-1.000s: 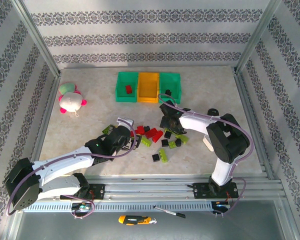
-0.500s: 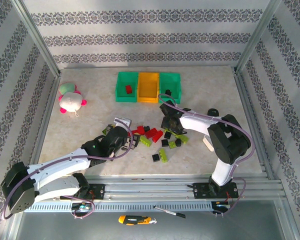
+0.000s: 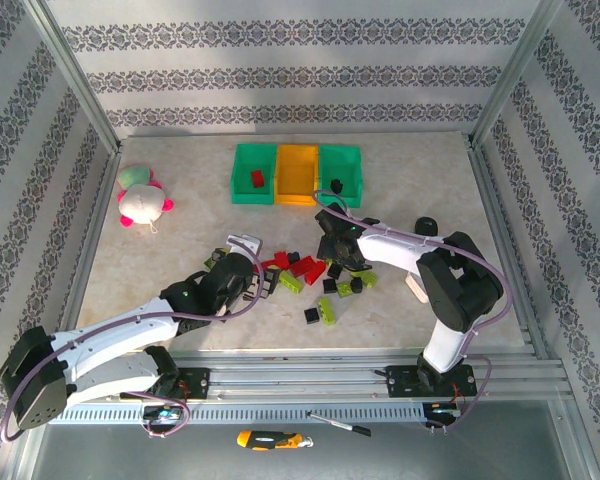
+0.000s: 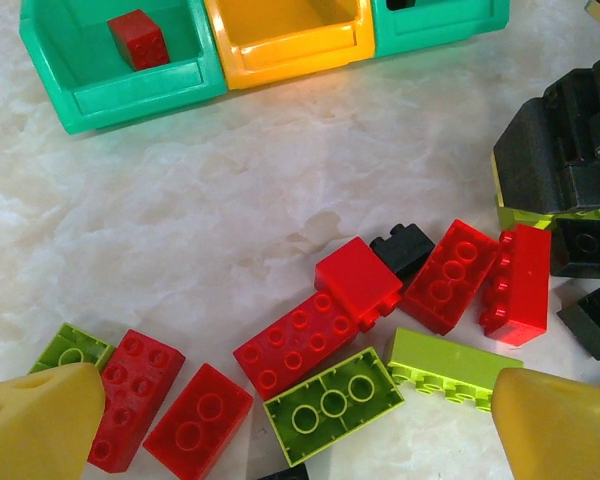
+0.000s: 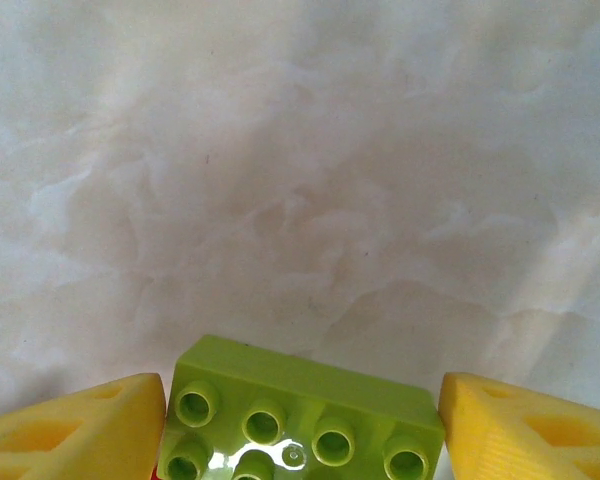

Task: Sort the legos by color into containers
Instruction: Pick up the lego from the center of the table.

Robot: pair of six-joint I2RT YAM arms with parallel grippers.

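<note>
Red, lime green and black legos lie scattered at mid-table. My left gripper hovers open over them, yellow fingertips wide apart around an upside-down lime lego and long red legos. My right gripper is shut on a lime green lego, a pad against each end. The containers stand at the back: a left green bin holding a red lego, an orange bin, and a right green bin holding a black lego.
A pink, white and green plush toy sits at the far left. A pale block lies beside the right arm's base. Metal frame posts and patterned walls enclose the table. A screwdriver lies below the front rail.
My left arm has hardly moved, its open gripper still over the red legos. My right gripper has shifted slightly left with the lime lego between its pads.
</note>
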